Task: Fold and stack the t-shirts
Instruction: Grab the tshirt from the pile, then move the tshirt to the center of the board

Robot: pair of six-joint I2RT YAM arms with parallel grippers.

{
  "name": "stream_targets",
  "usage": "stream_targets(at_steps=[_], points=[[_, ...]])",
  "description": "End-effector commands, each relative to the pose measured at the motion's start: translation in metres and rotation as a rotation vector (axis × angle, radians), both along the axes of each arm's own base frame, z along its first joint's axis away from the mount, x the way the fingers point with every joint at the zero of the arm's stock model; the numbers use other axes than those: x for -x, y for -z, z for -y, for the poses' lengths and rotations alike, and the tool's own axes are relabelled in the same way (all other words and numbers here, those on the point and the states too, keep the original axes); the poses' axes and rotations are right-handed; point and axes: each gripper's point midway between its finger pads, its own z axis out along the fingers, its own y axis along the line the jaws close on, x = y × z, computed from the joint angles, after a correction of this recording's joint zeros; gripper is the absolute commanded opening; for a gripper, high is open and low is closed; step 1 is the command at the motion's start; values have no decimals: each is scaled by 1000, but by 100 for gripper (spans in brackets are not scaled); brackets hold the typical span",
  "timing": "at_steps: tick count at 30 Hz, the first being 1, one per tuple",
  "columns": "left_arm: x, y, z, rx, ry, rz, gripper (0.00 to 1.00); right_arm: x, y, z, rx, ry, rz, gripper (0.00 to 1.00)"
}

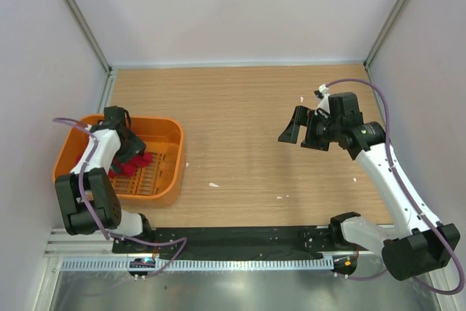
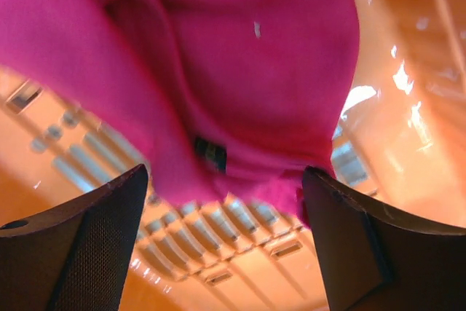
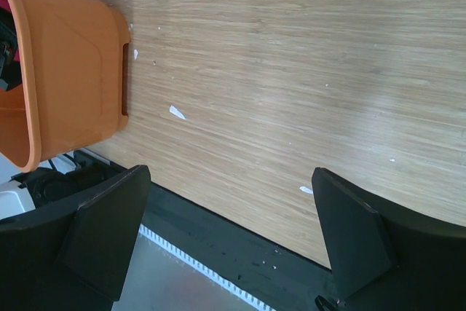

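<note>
A robotics lab test cell is shown. A wooden table (image 1: 240, 107) is enclosed on three sides by plain white walls (image 1: 233, 5) held in metal frame posts (image 1: 78, 16). A left arm (image 1: 95, 152) and a right arm (image 1: 397, 180) are bolted to a black plate (image 1: 240, 238) at the near edge. Purple cables (image 1: 385, 111) are looped along them, and a slotted cable duct (image 1: 240, 264) is run in front.
</note>
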Motion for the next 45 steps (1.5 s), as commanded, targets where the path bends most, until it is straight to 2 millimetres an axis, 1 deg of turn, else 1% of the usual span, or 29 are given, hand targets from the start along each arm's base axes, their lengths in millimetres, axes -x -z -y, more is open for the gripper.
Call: stream_targets(at_steps=[1, 2, 5, 6, 8, 9, 10, 14, 18, 21, 22, 25, 26, 27, 30, 31, 32, 33, 34, 35, 36, 37, 39, 40, 41, 42, 43, 44, 45], points=[[-26, 7, -12, 50, -12, 121, 88, -6, -12, 0, 11, 1, 35, 100], [-24, 11, -14, 65, -23, 133, 86, -6, -11, 1, 9, 6, 30, 100], [-29, 12, -24, 106, -69, 191, 54, -7, -7, -3, 0, 2, -9, 100], [-31, 11, -22, 122, -68, 198, 39, -9, -4, -4, 0, 3, -30, 100], [-34, 4, -14, 158, -45, 223, 26, -9, -4, -5, -5, 2, -51, 100], [-34, 0, -12, 166, -43, 234, 8, -9, -3, -5, -7, 8, -61, 100], [-32, -4, -9, 181, -56, 241, 0, -9, -1, -6, -8, 11, -71, 100], [-26, -37, 3, 215, -105, 340, 0, -10, 5, -14, -56, 21, -128, 100], [-29, -84, 22, 225, -75, 381, 0, -14, 15, -23, -98, 23, -206, 100], [-53, -137, 42, 227, 3, 512, 0, -15, 23, -33, -137, 18, -282, 100], [-64, -174, 51, 228, 41, 605, 0, -16, 23, -35, -148, 23, -299, 100], [-75, -236, 63, 245, 98, 752, 0, -16, 23, -40, -161, 19, -331, 100], [-79, -274, 69, 242, 136, 841, 0, -17, 22, -41, -161, 20, -334, 100], [-82, -294, 78, 261, 168, 902, 0, -17, 20, -41, -160, 20, -334, 100], [-92, -358, 121, 404, 299, 1131, 0, -17, 8, -38, -135, 16, -325, 100], [-92, -368, 136, 460, 346, 1174, 0, -20, -1, -38, -133, 16, -300, 100], [-85, -378, 174, 541, 436, 1203, 0, -22, -3, -36, -122, 17, -287, 100], [-88, -381, 194, 566, 499, 1255, 0, -22, -6, -35, -113, 14, -273, 100], [-80, -376, 230, 593, 578, 1244, 0, -24, -9, -34, -107, 19, -258, 100], [-76, -369, 246, 602, 616, 1225, 0, -26, -11, -33, -104, 23, -251, 100], [-75, -346, 267, 617, 660, 1158, 0, -27, -12, -32, -98, 25, -240, 100], [-57, -334, 301, 652, 766, 1110, 0, -31, -16, -31, -89, 29, -218, 100], [-37, -298, 325, 620, 841, 998, 0, -35, -20, -27, -66, 37, -186, 100], [-11, -272, 346, 602, 931, 916, 0, -37, -26, -24, -44, 29, -158, 100], [-9, -254, 339, 511, 903, 885, 14, -41, -28, -17, -1, 48, -132, 100], [7, -236, 330, 470, 912, 819, 36, -42, -30, -11, 35, 52, -112, 100], [15, -207, 321, 429, 910, 747, 59, -38, -33, -4, 77, 46, -102, 100], [18, -194, 312, 399, 893, 716, 91, -36, -33, 3, 110, 58, -90, 100], [23, -178, 297, 342, 881, 660, 93, -34, -31, 10, 143, 76, -83, 100]])
